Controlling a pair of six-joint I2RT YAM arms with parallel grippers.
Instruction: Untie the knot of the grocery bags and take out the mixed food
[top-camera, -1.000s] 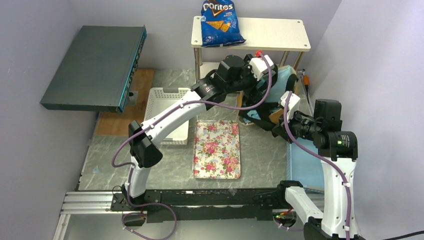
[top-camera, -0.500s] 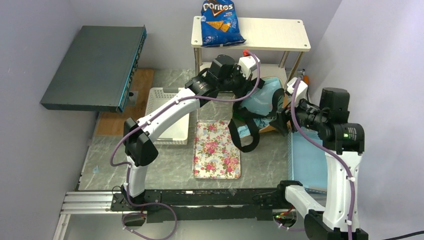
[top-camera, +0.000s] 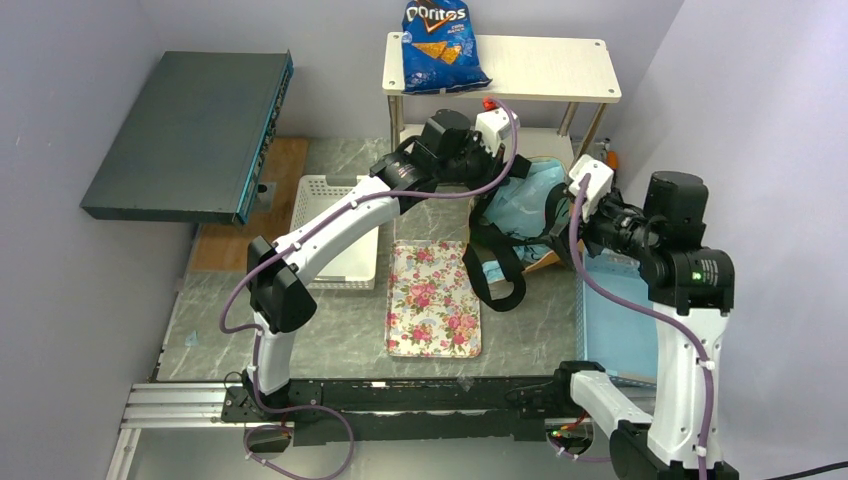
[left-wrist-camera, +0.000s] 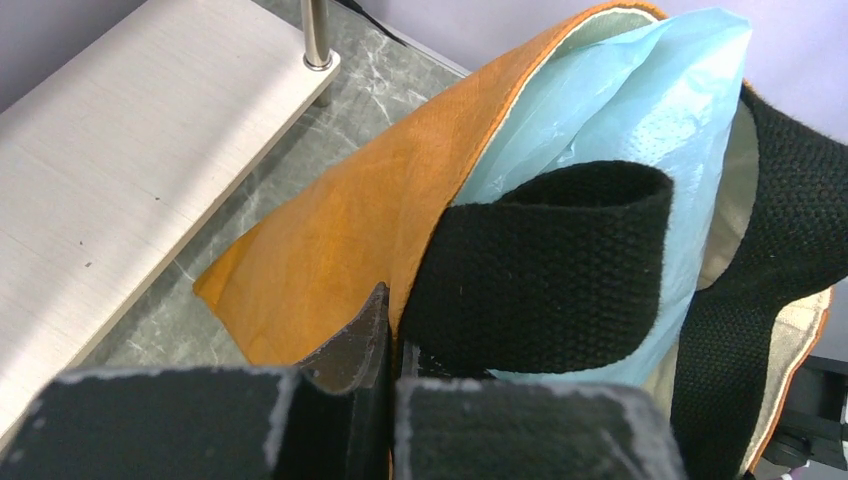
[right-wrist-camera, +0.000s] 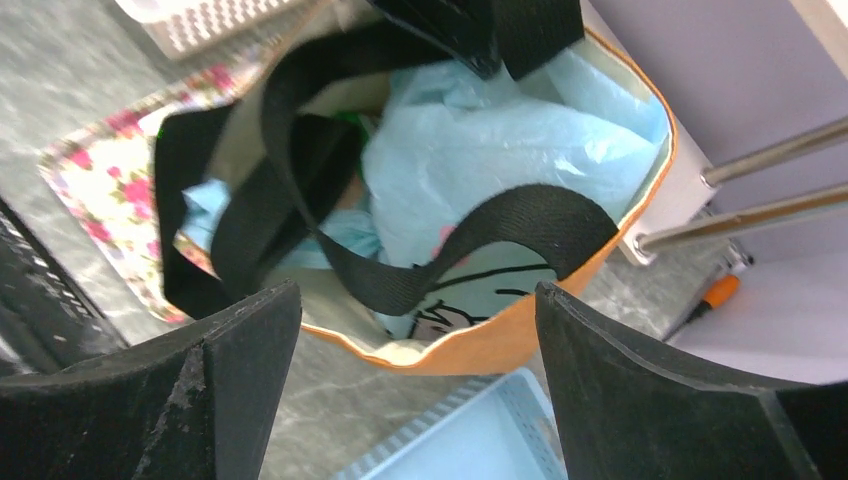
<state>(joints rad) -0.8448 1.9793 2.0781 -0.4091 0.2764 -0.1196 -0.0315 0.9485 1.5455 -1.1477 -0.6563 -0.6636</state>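
Top view, working across from the left. The left claw (top-camera: 497, 172) has moved down a little over the last second and taken the near wall of the tote (top-camera: 548, 258) with it. From its wrist camera the fingers look pressed together on the orange rim (left-wrist-camera: 330, 240) beside where the strap (left-wrist-camera: 550, 270) is sewn on, though the pinch itself sits low in the frame and partly hidden. The mouth, bunched up a second ago, now stands open. One strap loop (top-camera: 495, 285) has dropped free and hangs toward 6 o'clock, lying just off the upper right corner of the flowered tray (top-camera: 433, 300). I see no tie left in the straps, so I judge the tote's knot undone. The light-blue plastic bag (top-camera: 520, 195) is newly uncovered and fills the tote; it is still inside. I cannot make out its own knot from any camera. A scrap of green shows deep in the mouth in the right wrist view, too little to name. No food is out yet and the tray is bare. The right claw (top-camera: 562, 225) has lifted toward 12 o'clock, and it hangs spread wide above the open tote, holding nothing. Next up, by my reading, is the plastic bag's tie.
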